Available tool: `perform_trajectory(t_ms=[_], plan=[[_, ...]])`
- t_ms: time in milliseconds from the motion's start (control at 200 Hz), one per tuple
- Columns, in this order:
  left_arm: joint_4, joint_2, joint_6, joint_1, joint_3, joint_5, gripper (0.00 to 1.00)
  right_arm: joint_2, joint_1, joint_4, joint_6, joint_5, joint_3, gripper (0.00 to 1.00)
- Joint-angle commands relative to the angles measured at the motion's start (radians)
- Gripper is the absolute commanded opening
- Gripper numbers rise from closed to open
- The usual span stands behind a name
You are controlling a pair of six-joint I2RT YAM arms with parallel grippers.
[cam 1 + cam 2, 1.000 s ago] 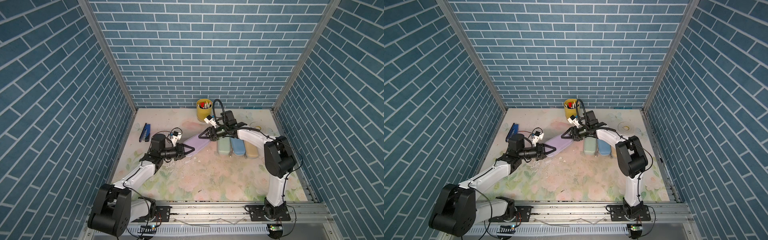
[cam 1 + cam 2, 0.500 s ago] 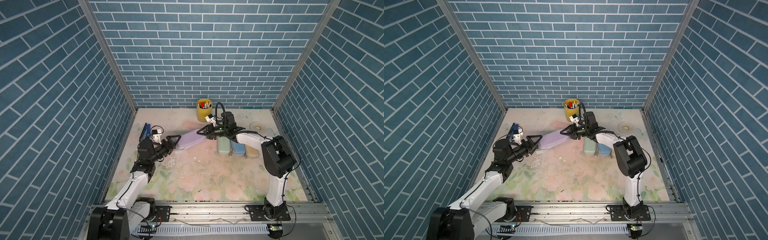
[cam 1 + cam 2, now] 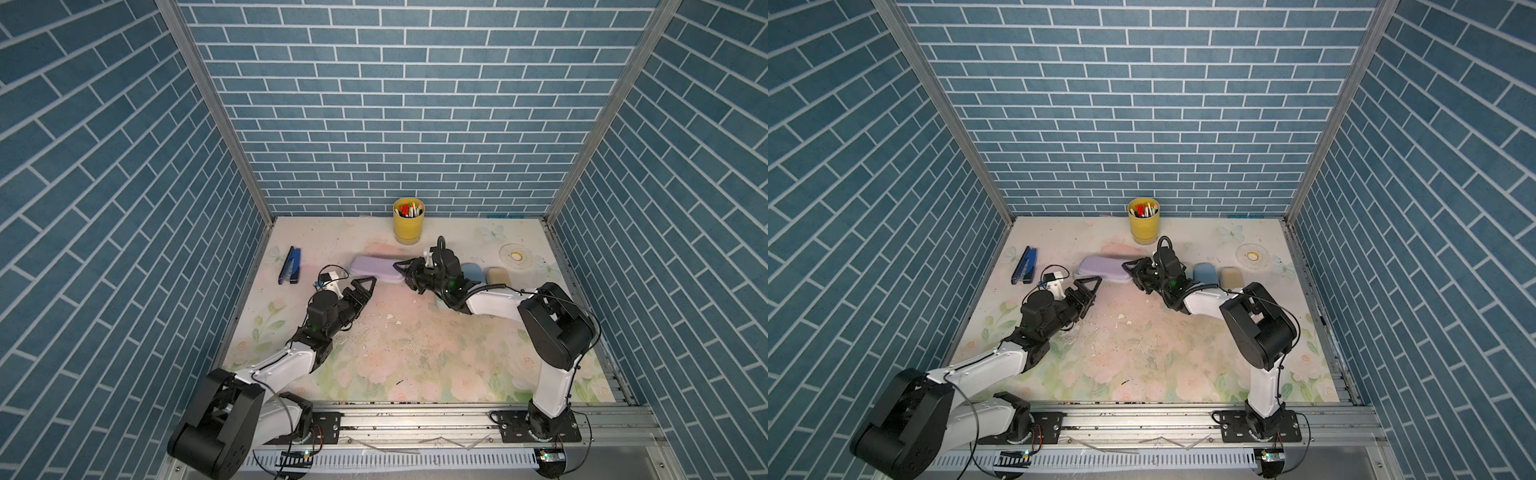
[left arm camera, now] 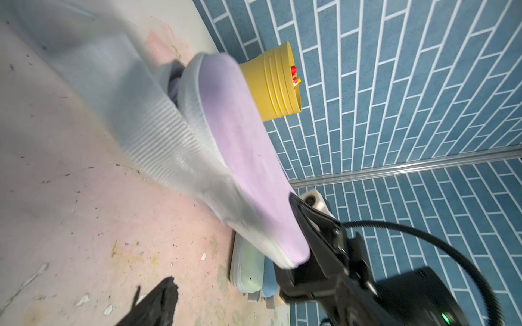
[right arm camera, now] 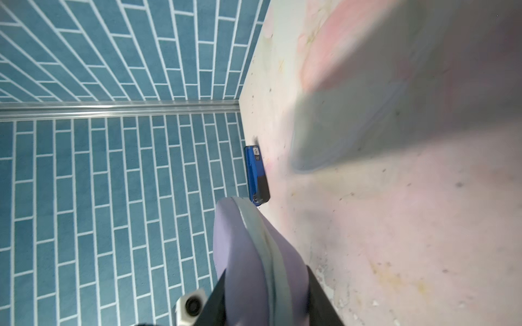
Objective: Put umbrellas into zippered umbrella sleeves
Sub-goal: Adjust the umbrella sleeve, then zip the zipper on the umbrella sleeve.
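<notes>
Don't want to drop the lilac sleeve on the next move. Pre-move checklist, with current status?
1. Right gripper jaws shut on lilac sleeve end: ok.
2. Left gripper jaws open, apart from sleeve: ok.
3. Zip fully closed: not ok, gap at the free end in the left wrist view.
4. Sleeve loaded: cannot tell, only something dark in the gap, blurred.
5. Yellow pen cup apart from sleeve: ok.
</notes>
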Motion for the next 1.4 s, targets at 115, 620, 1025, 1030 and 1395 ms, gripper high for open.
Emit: perform_trajectory(t_ms=[115, 620, 1025, 1030, 1395], plan=[[0.278, 0.174, -0.038, 0.005, 0.065, -0.009, 0.77, -0.065, 0.057, 0.118, 0.121, 0.038, -0.008, 0.06], [0.413, 0.255, -0.143, 0.076, 0.085, 0.057, 0.36, -0.325, -0.004, -0.448, -0.627, 0.065, -0.099, 0.40], [0.344, 0.191, -0.151, 0.073, 0.092, 0.096, 0.36, -0.297, 0.192, -0.582, -1.151, 0.310, -0.015, 0.42], [0.344, 0.191, -0.152, 0.073, 0.092, 0.096, 0.36, -0.294, 0.192, -0.582, -1.151, 0.309, -0.013, 0.42], [0.273, 0.156, -0.145, 0.056, 0.103, 0.117, 0.35, -0.199, 0.192, -0.535, -1.231, 0.287, 0.067, 0.28]])
